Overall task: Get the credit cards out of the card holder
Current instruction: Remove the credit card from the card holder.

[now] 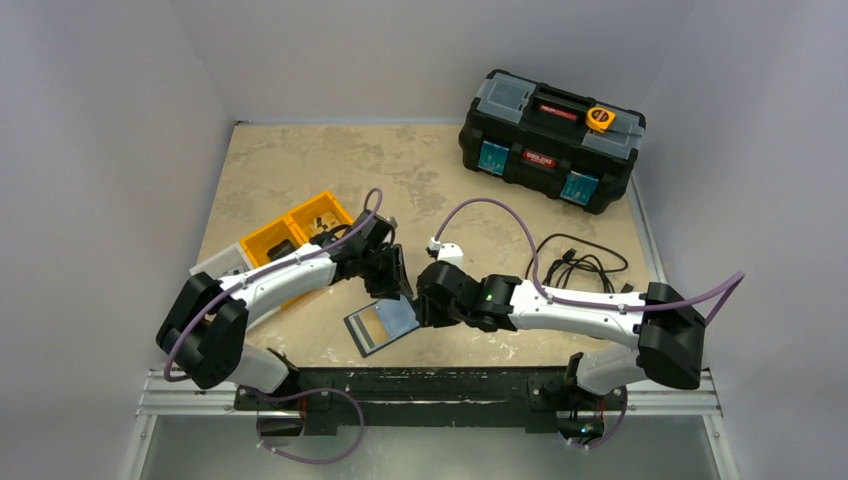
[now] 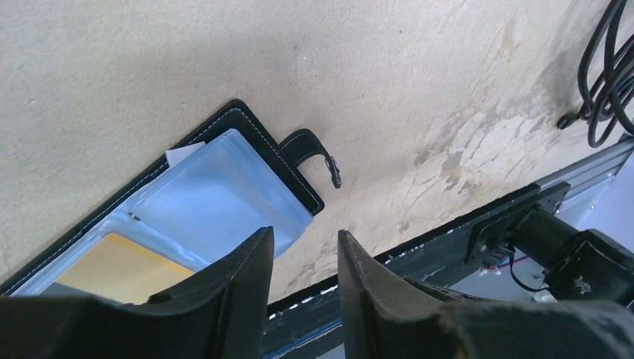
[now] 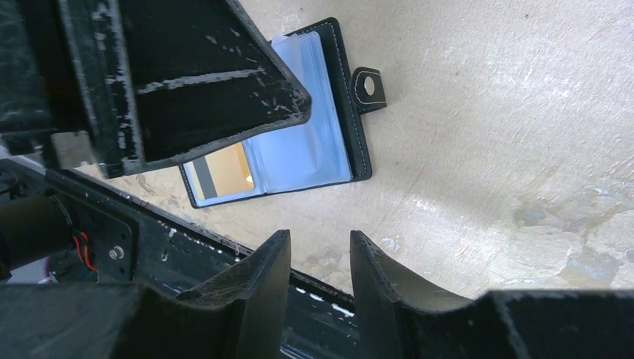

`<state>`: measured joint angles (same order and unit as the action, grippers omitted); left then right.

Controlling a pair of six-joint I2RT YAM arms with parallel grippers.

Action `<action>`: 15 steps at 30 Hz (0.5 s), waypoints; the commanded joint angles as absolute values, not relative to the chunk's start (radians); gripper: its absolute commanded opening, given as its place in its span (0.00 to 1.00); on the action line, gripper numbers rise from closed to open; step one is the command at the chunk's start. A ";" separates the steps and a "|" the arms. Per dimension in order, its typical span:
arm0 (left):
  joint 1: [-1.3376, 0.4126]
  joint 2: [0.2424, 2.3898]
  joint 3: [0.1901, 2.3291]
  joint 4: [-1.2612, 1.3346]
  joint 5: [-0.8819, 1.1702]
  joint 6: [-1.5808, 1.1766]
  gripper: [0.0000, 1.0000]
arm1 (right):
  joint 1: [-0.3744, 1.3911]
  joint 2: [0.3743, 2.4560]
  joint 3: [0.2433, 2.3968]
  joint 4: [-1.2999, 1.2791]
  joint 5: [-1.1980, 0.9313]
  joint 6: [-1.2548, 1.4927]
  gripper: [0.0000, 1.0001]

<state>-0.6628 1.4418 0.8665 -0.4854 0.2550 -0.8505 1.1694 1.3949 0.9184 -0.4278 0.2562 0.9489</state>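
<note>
Soft, even light; mild sheen on the card holder [image 2: 217,198], faint table [image 2: 389,82] shadows.

The left arm [image 1: 285,280] and right arm [image 1: 575,305] bend inward toward the card holder [image 1: 372,332]. The left tool [image 1: 392,272] hangs over its far edge and the right tool [image 1: 428,300] beside its right edge, both slightly parted and empty.

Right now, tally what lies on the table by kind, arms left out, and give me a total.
card holder: 1
toolbox: 1
orange bins: 2
pale tray beside them: 1
cable bundle: 1
Total: 6
</note>
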 commanded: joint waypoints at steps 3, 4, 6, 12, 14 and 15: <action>-0.639 1.299 0.916 -0.619 0.137 -0.821 0.45 | 1.174 1.433 0.968 -0.378 0.260 0.906 0.37; -0.624 1.267 0.901 -0.635 0.124 -0.826 0.45 | 1.182 1.461 0.985 -0.374 0.255 0.897 0.38; -0.587 1.191 0.853 -0.662 0.098 -0.840 0.48 | 1.193 1.506 1.033 -0.362 0.242 0.875 0.40; -0.468 0.970 0.683 -0.710 0.106 -0.858 0.49 | 1.198 1.629 1.099 -0.269 0.099 0.833 0.42; -0.460 0.931 0.640 -0.718 0.105 -0.870 0.46 | 1.193 1.669 1.107 -0.218 0.045 0.826 0.42; -0.459 0.917 0.620 -0.715 0.109 -0.877 0.45 | 1.189 1.687 1.113 -0.205 0.031 0.824 0.41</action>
